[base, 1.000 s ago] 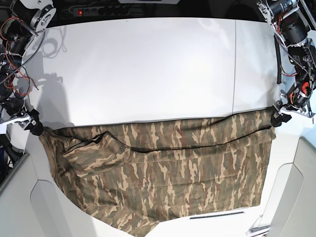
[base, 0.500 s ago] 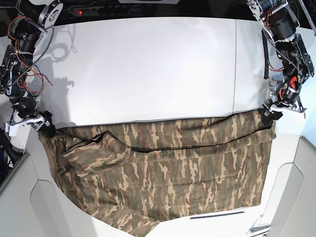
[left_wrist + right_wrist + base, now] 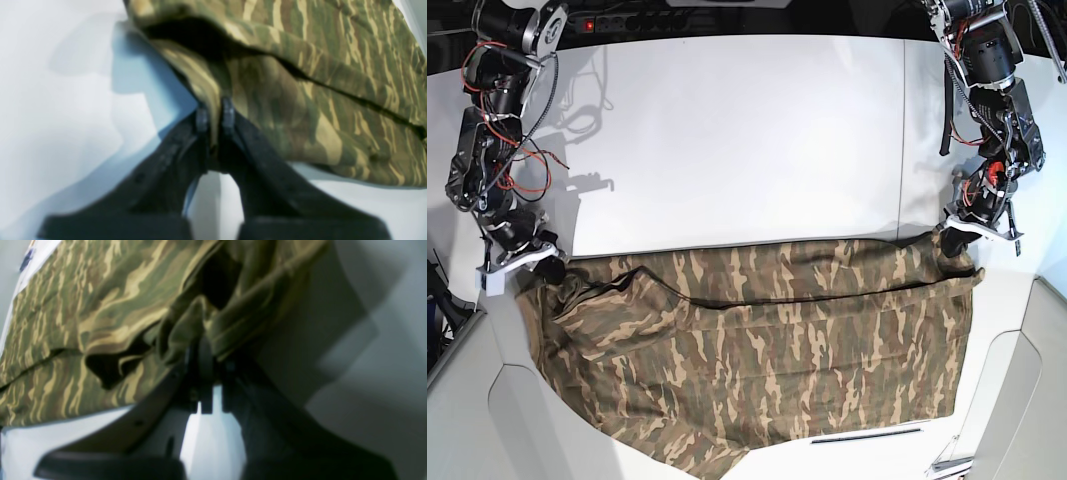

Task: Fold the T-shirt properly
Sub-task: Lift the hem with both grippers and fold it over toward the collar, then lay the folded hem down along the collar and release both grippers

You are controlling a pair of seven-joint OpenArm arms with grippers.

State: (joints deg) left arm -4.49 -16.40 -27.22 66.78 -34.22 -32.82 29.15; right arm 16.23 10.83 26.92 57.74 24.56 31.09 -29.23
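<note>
The T-shirt (image 3: 767,350) is a wide spread of brown, tan and olive-green camouflage cloth lying across the near half of the white desk (image 3: 727,140). Its near edge hangs toward the front of the desk, and one lower corner droops past the front rim. A long dark crease runs across the cloth from one side to the other, where an upper layer lies folded over the layer below. On the base view's left side the fabric bunches into a raised, rumpled ridge with a dark slit along it. The far edge of the cloth runs nearly straight between the two arms.

The left claw (image 3: 215,115) is clamped on the T-shirt (image 3: 317,83): its two black fingers meet with a thin fold of camouflage cloth pinched between the tips, and a pocket of fabric opens dark just above them. In the base view this claw (image 3: 951,236) sits at the shirt's far corner on that view's right.

The right claw (image 3: 208,361) is likewise closed on the T-shirt (image 3: 83,306), with a gathered lump of cloth squeezed between its fingers and folds heaped around the tips. In the base view it (image 3: 549,266) holds the far corner on that view's left.
</note>
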